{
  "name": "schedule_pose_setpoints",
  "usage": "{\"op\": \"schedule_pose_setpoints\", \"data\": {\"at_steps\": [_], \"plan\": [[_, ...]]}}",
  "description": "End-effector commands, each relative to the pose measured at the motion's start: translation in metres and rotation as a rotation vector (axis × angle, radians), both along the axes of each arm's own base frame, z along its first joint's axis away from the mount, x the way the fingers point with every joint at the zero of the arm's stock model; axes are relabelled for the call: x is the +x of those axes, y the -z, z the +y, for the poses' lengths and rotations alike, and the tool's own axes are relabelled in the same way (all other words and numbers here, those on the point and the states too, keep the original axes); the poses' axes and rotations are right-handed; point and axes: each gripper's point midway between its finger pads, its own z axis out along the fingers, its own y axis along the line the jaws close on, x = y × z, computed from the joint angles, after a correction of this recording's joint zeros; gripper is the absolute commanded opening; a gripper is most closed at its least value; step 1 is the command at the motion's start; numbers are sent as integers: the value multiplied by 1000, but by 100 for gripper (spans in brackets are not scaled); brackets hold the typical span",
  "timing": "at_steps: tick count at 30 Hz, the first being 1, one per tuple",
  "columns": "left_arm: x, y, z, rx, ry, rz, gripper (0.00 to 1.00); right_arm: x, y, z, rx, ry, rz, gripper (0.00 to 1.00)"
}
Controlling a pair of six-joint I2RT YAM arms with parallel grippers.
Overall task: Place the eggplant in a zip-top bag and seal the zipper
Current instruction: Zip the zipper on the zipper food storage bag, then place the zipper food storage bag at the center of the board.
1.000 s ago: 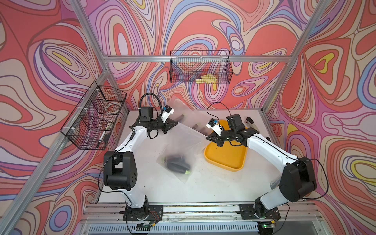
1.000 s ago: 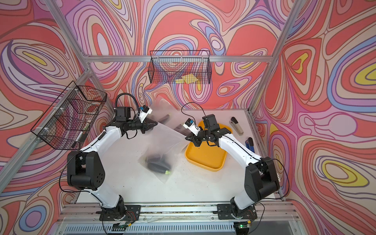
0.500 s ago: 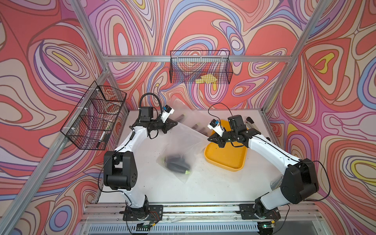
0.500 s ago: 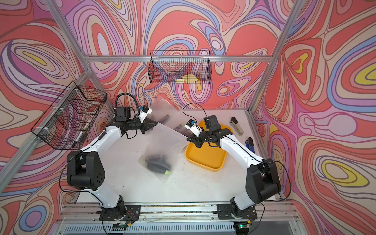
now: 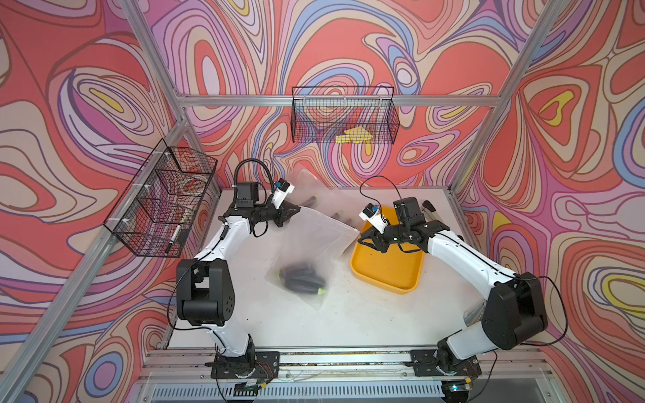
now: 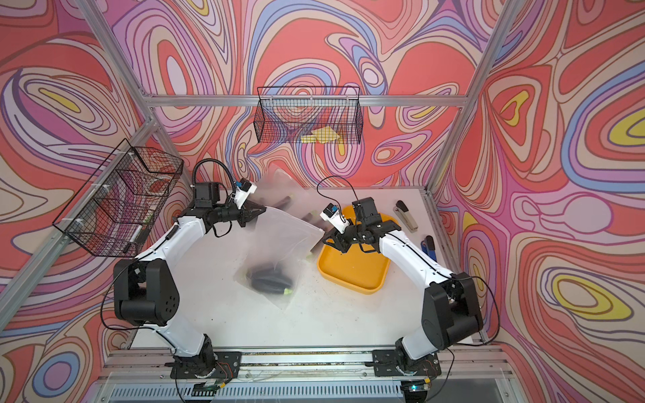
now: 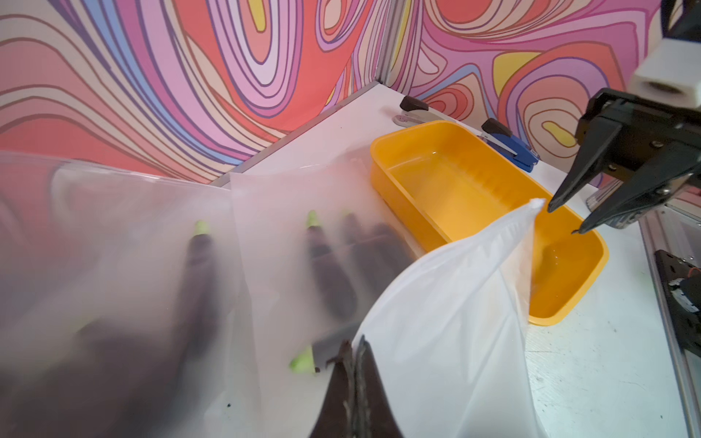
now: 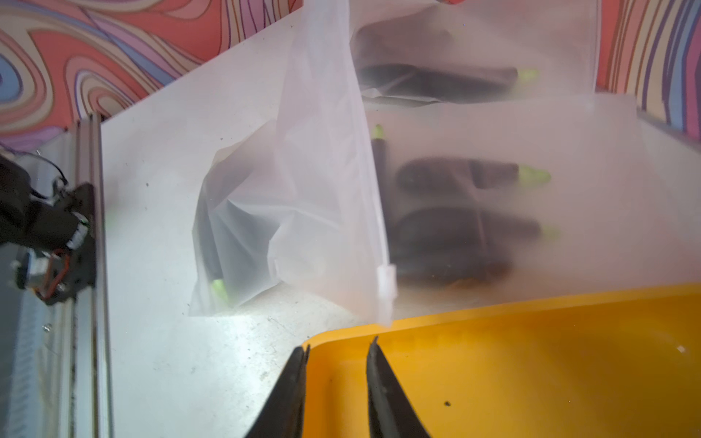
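The eggplant [image 5: 302,279], dark with a green stem end, lies inside the frosted zip-top bag [image 5: 310,237], at the bag's low end, just below the middle of the frame in both top views. The bag slopes up from the table [image 5: 349,324]. The left gripper [image 5: 296,210] is pinched tight on its upper left corner, and the left wrist view shows the 2 fingers [image 7: 337,386] pressed together on the plastic. The bag's right corner hangs free at the rim of the yellow tray [image 5: 384,284]. The right gripper [image 5: 361,239] sits just beside that corner, over the tray, its jaws a narrow gap apart with nothing between them. Behind the bag, toward the back wall, lie more bags [image 5: 314,195] with dark shapes inside. 2 staplers [image 6: 406,217] lie right of the tray. 2 wire baskets [image 5: 343,120] hang on the walls.
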Motion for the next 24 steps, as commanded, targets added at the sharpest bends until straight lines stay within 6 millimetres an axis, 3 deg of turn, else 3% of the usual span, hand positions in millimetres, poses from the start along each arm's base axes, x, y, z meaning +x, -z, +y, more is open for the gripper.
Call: {"op": "schedule_pose_setpoints", "data": {"at_steps": [1, 8, 10, 15, 19, 24], "plan": [[5, -4, -2, 5, 9, -28, 0, 4, -28, 9, 106, 11, -6, 41], [-4, -4, -7, -1, 23, -4, 0, 3, 10, -11, 71, 182, 49, 42], [-7, -3, -6, 6, 2, 7, 0, -8, 17, 3, 106, 170, 105, 42], [-13, -5, -3, -11, -44, 15, 0, -65, 47, 52, 53, 48, 145, 43], [-12, -1, -1, 0, -66, 35, 0, -77, 79, 53, 67, 164, 203, 44], [-12, -6, 3, -10, -109, 33, 0, -78, 91, 69, 88, 334, 153, 43]]}}
